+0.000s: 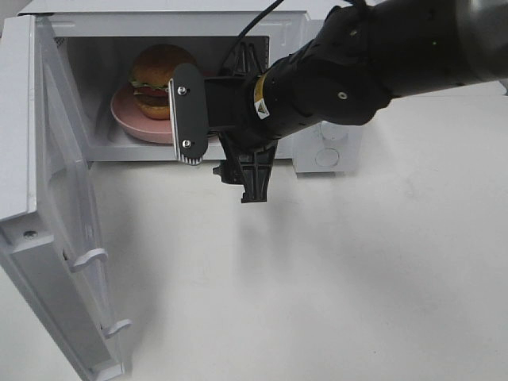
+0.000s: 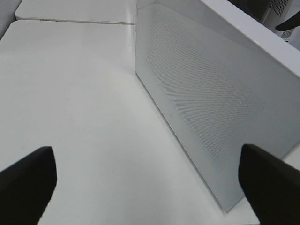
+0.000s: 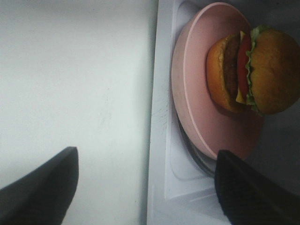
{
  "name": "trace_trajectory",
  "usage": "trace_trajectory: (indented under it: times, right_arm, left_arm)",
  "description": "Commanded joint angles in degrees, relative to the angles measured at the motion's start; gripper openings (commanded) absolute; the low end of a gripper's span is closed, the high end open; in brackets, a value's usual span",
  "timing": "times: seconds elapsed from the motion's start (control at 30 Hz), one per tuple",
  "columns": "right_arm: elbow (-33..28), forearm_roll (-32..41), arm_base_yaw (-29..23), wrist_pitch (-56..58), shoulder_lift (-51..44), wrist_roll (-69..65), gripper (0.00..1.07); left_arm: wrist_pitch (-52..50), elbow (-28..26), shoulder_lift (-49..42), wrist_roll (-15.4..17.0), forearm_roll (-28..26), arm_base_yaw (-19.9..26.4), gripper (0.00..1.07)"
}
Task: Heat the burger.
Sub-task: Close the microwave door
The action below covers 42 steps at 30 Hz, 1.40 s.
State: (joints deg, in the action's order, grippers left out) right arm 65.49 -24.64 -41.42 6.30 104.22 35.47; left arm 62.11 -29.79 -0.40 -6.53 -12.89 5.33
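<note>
Right hand (image 3: 146,168) wide before glossy, lettuce-frilled burger (image 3: 253,70).

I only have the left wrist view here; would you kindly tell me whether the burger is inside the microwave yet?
Observer: Yes, the burger sits on a pink plate inside the microwave.
Operator: Thank you. Is the right gripper holding that plate?
Observer: No, the right gripper is wide open in front of the cavity, clamped on nothing.
Operator: And the door?
Observer: The microwave door stands swung wide open.
</note>
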Motion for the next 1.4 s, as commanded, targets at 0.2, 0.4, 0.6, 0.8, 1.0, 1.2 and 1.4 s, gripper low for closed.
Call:
trace_trajectory:
  times: [0.2,0.4,0.6,0.8,1.0,1.2,1.4]
  right_arm:
    - [-8.0,0.0,0.3,-0.5,-8.6,-13.6,0.76]
    - [-14.2,0.0,0.3,0.2,-15.1,-26.1,0.76]
    - [-17.3,0.0,0.3,5.2,-19.7,-33.9,0.76]
    - [-19.0,0.7,0.3,17.1,-25.0,-42.6,0.76]
    - [-19.0,4.8,0.3,32.1,-30.0,-44.3,0.76]
    - [-19.0,6.4,0.3,40.4,-36.9,-44.2,0.76]
    - [-19.0,7.8,0.3,45.7,-44.7,-44.3,0.76]
  left_arm:
    - [-0.7,0.1,-0.9,0.2,-0.3,-0.2,0.98]
    - [-0.7,0.1,-0.9,0.2,-0.3,-0.2,0.98]
    - [-0.7,0.1,-0.9,0.2,-0.3,-0.2,0.98]
    - [-0.7,0.1,-0.9,0.2,-0.3,-0.2,0.98]
    - [-0.7,0.1,-0.9,0.2,-0.3,-0.2,0.98]
    - [-0.7,0.1,-0.9,0.2,-0.3,-0.2,0.98]
    - [-0.7,0.1,-0.9,0.2,-0.3,-0.2,0.98]
